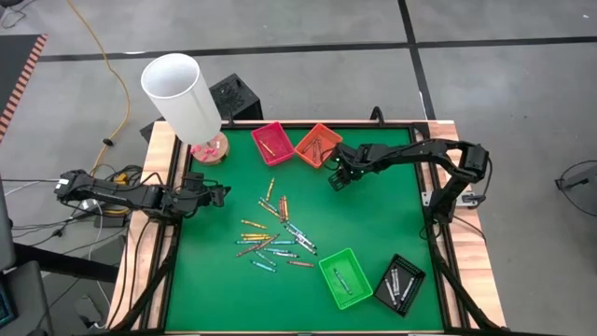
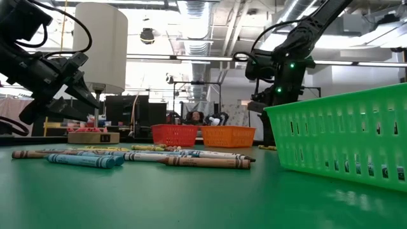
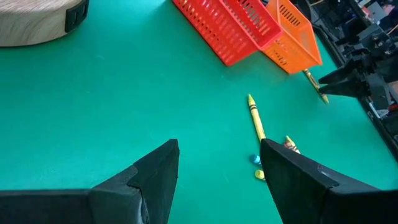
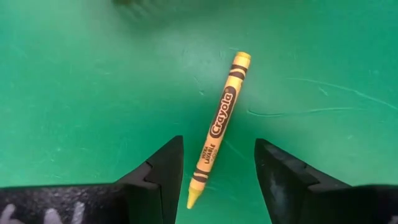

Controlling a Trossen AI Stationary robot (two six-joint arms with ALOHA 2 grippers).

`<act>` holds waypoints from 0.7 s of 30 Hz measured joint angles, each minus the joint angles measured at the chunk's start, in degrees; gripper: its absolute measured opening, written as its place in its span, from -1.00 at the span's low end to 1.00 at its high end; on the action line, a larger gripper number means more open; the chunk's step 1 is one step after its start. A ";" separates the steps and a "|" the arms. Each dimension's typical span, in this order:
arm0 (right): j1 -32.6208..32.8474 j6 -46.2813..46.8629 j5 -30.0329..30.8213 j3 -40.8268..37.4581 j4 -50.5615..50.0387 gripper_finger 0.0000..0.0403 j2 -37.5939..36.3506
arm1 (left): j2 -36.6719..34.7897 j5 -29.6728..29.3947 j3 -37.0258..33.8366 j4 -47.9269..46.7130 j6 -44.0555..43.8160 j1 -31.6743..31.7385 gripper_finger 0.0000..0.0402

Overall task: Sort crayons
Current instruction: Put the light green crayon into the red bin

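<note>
Several crayons (image 1: 275, 235) lie loose on the green mat at the table's middle. One yellow-orange crayon (image 4: 221, 124) lies flat on the mat near the orange tray (image 1: 317, 145). My right gripper (image 4: 219, 143) hangs open above it, pointing steeply down, one finger on each side of its tip end and clear of it. In the high view this gripper (image 1: 334, 180) stands just in front of the orange tray. My left gripper (image 3: 217, 168) waits open at the table's left edge (image 1: 222, 194), holding nothing.
A red tray (image 1: 272, 142) stands beside the orange one at the far edge. A green tray (image 1: 345, 277) and a black tray (image 1: 401, 283) sit at the near right. A white cylinder (image 1: 182, 93) on a wooden base stands at the far left corner.
</note>
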 joint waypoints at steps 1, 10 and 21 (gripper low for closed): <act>0.13 0.00 0.00 0.06 0.19 -0.08 0.47 | 0.00 -0.02 0.00 0.00 0.00 0.02 0.07; 0.91 0.00 1.57 0.33 0.13 -0.36 3.75 | 0.02 0.79 0.00 0.37 -0.55 0.02 0.07; 2.05 1.34 2.32 0.29 -1.97 -0.84 3.89 | 0.01 1.24 0.00 0.45 -0.58 0.02 0.07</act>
